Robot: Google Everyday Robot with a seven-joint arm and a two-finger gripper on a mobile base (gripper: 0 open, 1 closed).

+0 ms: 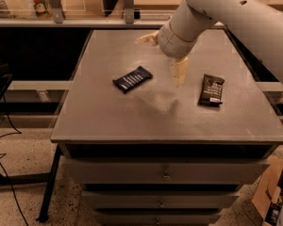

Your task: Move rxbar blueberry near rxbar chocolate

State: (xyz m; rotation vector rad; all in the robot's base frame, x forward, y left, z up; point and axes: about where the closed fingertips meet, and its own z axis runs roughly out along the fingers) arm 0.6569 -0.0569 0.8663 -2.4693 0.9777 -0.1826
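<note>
Gripper (160,60) released, empty, above table (108,119) between blueberry bar (132,78) and chocolate bar (211,90), both flat, well apart.

Our claw (161,59) hangs over the rear middle of the surface (132,121), fingers spread wide. To its left lies the rxbar blueberry (132,78) and to its right the rxbar chocolate (211,90), well apart, and we see bare top between them. Our thick arm (236,18) crosses above the right rear corner and bars the way there. A long level rail runs behind the back edge.
</note>
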